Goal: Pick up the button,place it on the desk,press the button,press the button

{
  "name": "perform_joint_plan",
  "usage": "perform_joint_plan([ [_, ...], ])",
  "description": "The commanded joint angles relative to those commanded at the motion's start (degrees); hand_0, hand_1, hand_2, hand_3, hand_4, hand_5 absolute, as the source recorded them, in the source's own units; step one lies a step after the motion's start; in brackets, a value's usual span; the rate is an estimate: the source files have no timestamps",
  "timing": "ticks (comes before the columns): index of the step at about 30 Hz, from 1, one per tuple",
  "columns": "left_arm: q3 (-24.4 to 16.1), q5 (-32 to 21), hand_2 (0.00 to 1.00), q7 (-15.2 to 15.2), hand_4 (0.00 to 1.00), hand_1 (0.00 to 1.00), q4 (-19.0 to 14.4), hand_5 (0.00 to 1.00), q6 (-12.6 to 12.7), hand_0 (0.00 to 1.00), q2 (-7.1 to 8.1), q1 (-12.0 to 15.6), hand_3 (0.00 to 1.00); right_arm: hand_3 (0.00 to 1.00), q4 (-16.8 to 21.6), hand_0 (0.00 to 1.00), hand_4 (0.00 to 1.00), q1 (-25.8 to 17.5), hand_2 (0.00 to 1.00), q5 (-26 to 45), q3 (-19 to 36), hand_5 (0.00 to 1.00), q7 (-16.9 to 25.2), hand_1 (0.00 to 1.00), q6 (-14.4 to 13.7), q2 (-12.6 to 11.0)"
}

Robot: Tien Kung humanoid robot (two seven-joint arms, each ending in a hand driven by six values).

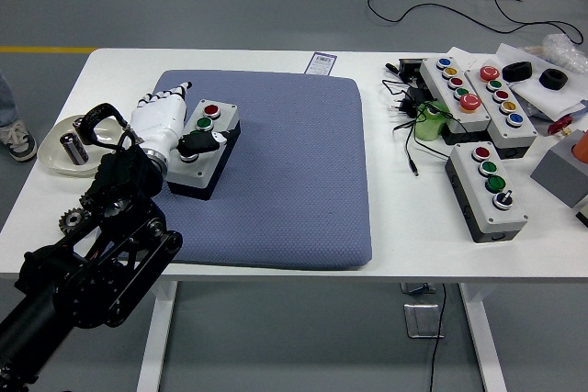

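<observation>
— Black arm first, nearest the camera: what is the left arm (87, 263) doing?

— It rises from the lower left corner to the blue-grey mat (276, 172). Its white left hand (170, 126) lies against the left side of the button box (204, 146), thumb across the top near the lowest button. The hand looks open against the box, not yet grasping it.

— Why reach for it like that?

— Judging by the task, a side grip keeps the box steady for setting down and leaves the buttons free for pressing. The box rests on the mat's left part, so it seems yet to be grasped and picked up.

— How many buttons?

— A red one and a green one are plain; the third spot is under the thumb.

— And elsewhere?

— Right of the mat lie three more control boxes: one nearer (487, 192), two farther (455, 91) and (501, 103). Left of the mat sits one white dish (55, 149) holding a small cylinder (71, 147). The right hand is not visible.
</observation>
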Motion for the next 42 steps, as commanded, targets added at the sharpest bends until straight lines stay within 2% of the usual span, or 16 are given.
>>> perform_joint_plan([
  [2, 0.1, 0.0, 0.998, 0.0, 0.998, 0.998, 1.0, 0.707, -0.2, 0.963, -0.44, -0.5, 0.998, 0.624, 0.0, 0.673, 0.310, 0.1, 0.674, -0.1, 0.0, 0.173, 0.0, 0.658, 0.0, 0.0],
  [6, -0.1, 0.0, 0.998, 0.0, 0.998, 0.998, 5.0, 0.707, -0.6, 0.963, -1.96, -2.0, 0.998, 0.624, 0.0, 0.673, 0.310, 0.2, 0.674, 0.0, 0.0, 0.173, 0.0, 0.658, 0.0, 0.0],
  [11, -0.9, 0.0, 0.998, 0.0, 0.998, 0.998, 9.6, 0.701, -1.1, 0.944, -2.04, -3.5, 0.998, 0.624, 0.0, 0.673, 0.310, 0.3, 0.674, 0.2, -0.2, 0.173, 0.0, 0.658, 0.0, -0.1],
  [21, -1.8, 0.0, 0.998, 0.0, 0.998, 0.998, 16.1, 0.684, -2.3, 0.923, -2.04, -5.5, 0.998, 0.624, 0.0, 0.673, 0.310, 0.2, 0.674, 0.4, -0.5, 0.173, 0.0, 0.658, 0.0, -0.3],
  [24, -1.5, 0.0, 0.998, 0.0, 0.998, 0.998, 17.0, 0.684, -2.5, 0.923, -2.04, -6.0, 0.998, 0.624, 0.0, 0.673, 0.310, 0.2, 0.674, 0.4, -0.5, 0.173, 0.0, 0.658, 0.0, -0.3],
  [25, -1.1, 0.0, 0.998, 0.0, 0.998, 0.998, 17.0, 0.626, -2.4, 0.920, -2.04, -6.2, 0.998, 0.624, 0.0, 0.673, 0.310, 0.3, 0.674, -0.1, -0.1, 0.173, 0.0, 0.658, 0.0, -0.3],
  [30, 0.4, 0.0, 0.998, 0.0, 0.998, 0.998, 16.8, 0.626, -3.9, 0.920, -2.04, -6.9, 0.998, 0.624, 0.0, 0.673, 0.310, 0.3, 0.674, -1.7, 1.1, 0.173, -0.1, 0.658, 0.2, -0.1],
  [31, 0.8, 0.0, 0.998, 0.0, 0.943, 0.998, 16.8, 0.535, -4.4, 0.898, -2.04, -7.1, 0.998, 0.624, 0.0, 0.673, 0.310, 0.3, 0.674, -1.5, 0.9, 0.173, -0.1, 0.658, 0.2, -0.1],
  [36, 1.6, 0.0, 0.998, 0.0, 0.943, 0.998, 16.3, 0.535, -6.5, 0.898, -2.04, -8.2, 0.998, 0.624, 0.0, 0.673, 0.310, 0.3, 0.674, -0.9, 0.4, 0.173, 0.0, 0.658, 0.1, -0.2],
  [38, 1.9, 0.0, 0.998, 0.0, 0.934, 0.995, 16.0, 0.531, -6.9, 0.881, -2.04, -8.5, 0.966, 0.624, 0.0, 0.673, 0.310, 0.3, 0.674, -0.7, 0.3, 0.173, 0.0, 0.658, 0.1, -0.3],
  [42, 2.0, 0.0, 0.998, 0.0, 0.934, 0.995, 17.4, 0.531, -7.9, 0.881, -2.04, -9.0, 0.966, 0.624, 0.0, 0.673, 0.310, 0.3, 0.674, -0.3, -0.1, 0.173, -0.1, 0.658, 0.1, -0.3],
])
